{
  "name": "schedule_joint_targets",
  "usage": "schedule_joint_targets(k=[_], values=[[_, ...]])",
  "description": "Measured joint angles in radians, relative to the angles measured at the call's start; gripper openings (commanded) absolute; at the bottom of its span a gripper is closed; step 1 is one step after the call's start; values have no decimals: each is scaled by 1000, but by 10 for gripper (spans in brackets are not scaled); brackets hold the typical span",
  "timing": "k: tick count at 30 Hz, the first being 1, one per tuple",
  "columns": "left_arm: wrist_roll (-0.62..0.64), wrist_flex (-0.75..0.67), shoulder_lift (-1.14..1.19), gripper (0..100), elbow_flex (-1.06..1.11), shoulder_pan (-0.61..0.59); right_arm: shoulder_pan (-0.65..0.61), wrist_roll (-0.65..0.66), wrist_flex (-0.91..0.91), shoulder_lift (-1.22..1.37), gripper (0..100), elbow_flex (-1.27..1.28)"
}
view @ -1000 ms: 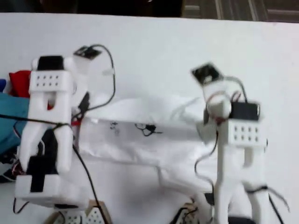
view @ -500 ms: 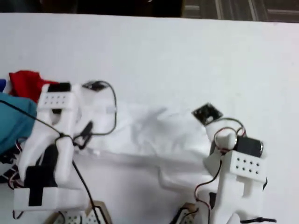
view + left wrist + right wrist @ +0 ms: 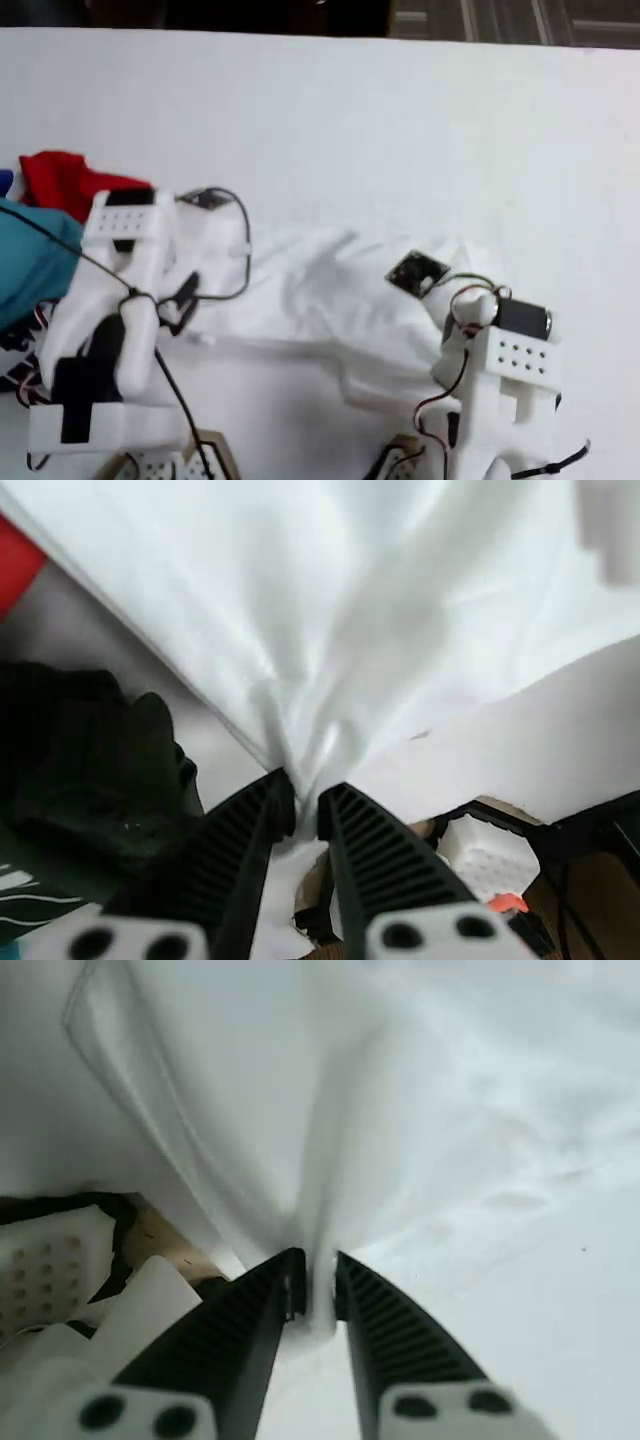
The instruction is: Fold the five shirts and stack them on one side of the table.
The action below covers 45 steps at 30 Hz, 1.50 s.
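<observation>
Holding a white shirt [image 3: 330, 290] by both ends.

Lies as a long rumpled band across the near half of the table [image 3: 400, 120], long axis running side to side between the two arms. Pinched at one end by the left gripper [image 3: 305, 800], jaws closed on a gathered ridge of cloth. Pinched at the other end by the right gripper [image 3: 315, 1270], jaws likewise clamped on a fold. Stretches straight ahead from each gripper toward the other, though the right arm sits nearer the front edge than its partner. Red shirt [image 3: 60, 180] and teal shirt [image 3: 30, 260] bunched at the table's edge beside the left arm, the red one near the white shirt's left end. Probably calls for carrying both held ends together, across the long axis, to lay a fold.
</observation>
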Motion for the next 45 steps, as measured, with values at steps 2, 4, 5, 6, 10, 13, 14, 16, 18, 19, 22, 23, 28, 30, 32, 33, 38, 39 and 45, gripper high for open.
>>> schedule_joint_targets(k=[2,4,5,6,10,13,14,16,18,19,22,23,28,30,32,33,38,39,45], values=[[0,15,0,178,-44,-6,-23,0,0,0,228,-2],[0,43,0,176,-112,-8,-46,0,2,0,200,-20],[0,61,0,177,-152,-8,-60,0,14,0,190,-41],[0,80,0,177,-198,-6,-74,0,32,0,184,-69],[0,135,0,177,-402,-5,-117,-51,123,0,183,-239],[0,137,0,116,-508,-5,-126,-138,146,-3,155,-399],[0,137,0,49,-520,-5,-126,-183,143,-3,110,-446],[20,107,0,38,-522,12,-126,-282,81,-5,2,-486],[60,60,14,28,-509,51,-147,-374,-8,-3,46,-483],[75,35,37,22,-500,74,-163,-411,-57,3,35,-470],[104,-37,143,26,-488,147,-219,-477,-181,94,19,-404],[118,-63,186,26,-488,167,-239,-494,-216,135,22,-385],[147,-203,400,26,-488,192,-281,-549,-377,381,20,-365],[149,-249,473,26,-488,184,-281,-549,-428,482,20,-365],[147,-278,539,26,-500,166,-281,-549,-471,585,20,-365],[150,-281,563,26,-519,152,-276,-549,-493,632,20,-365],[150,-258,680,26,-681,109,-186,-551,-568,856,20,-420],[150,-239,706,26,-724,107,-166,-551,-571,901,20,-456],[175,-92,905,26,-1040,107,-130,-549,-446,1154,20,-736]])
